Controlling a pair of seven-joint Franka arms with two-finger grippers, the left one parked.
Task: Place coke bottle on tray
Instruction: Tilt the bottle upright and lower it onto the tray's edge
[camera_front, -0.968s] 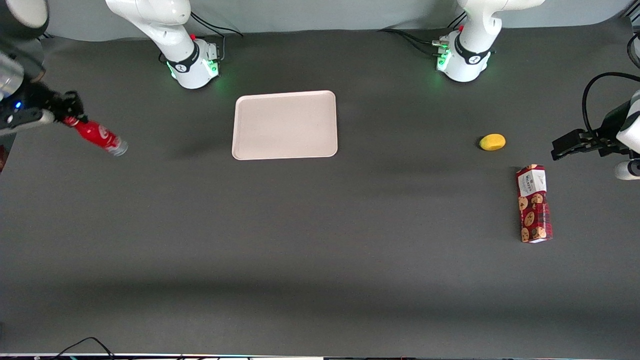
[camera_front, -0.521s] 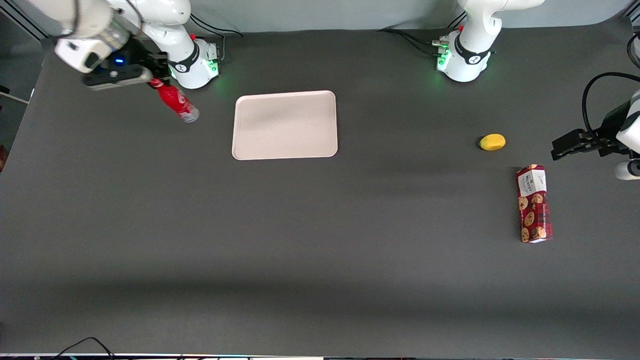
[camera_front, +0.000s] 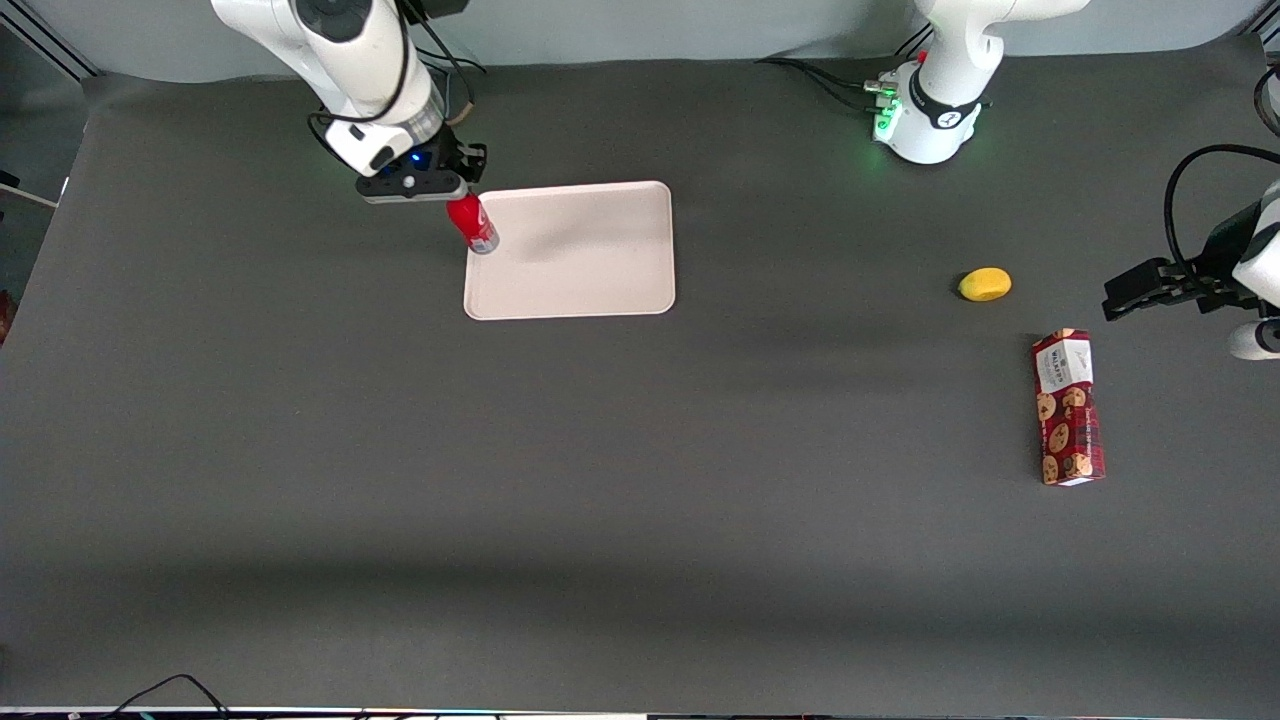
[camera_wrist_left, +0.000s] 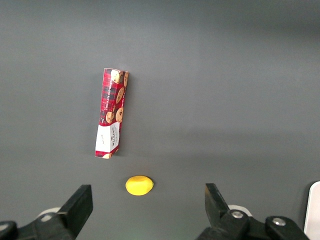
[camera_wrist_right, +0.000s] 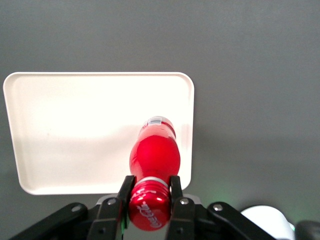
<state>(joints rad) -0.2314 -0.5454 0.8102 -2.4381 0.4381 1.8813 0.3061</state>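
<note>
End effector (camera_wrist_right: 149, 192) grips one coke bottle (camera_wrist_right: 154, 154) above one tray (camera_wrist_right: 75, 125).

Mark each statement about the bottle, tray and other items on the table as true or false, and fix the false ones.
1. The gripper has its jaws shut on the coke bottle at the cap end. True.
2. The bottle lies flat on the tray. False: it is held above the tray's edge, at the end toward the working arm.
3. The lemon sits on the tray. False: it lies on the table toward the parked arm's end.
4. The cookie box is nearer the front camera than the lemon. True.
</note>
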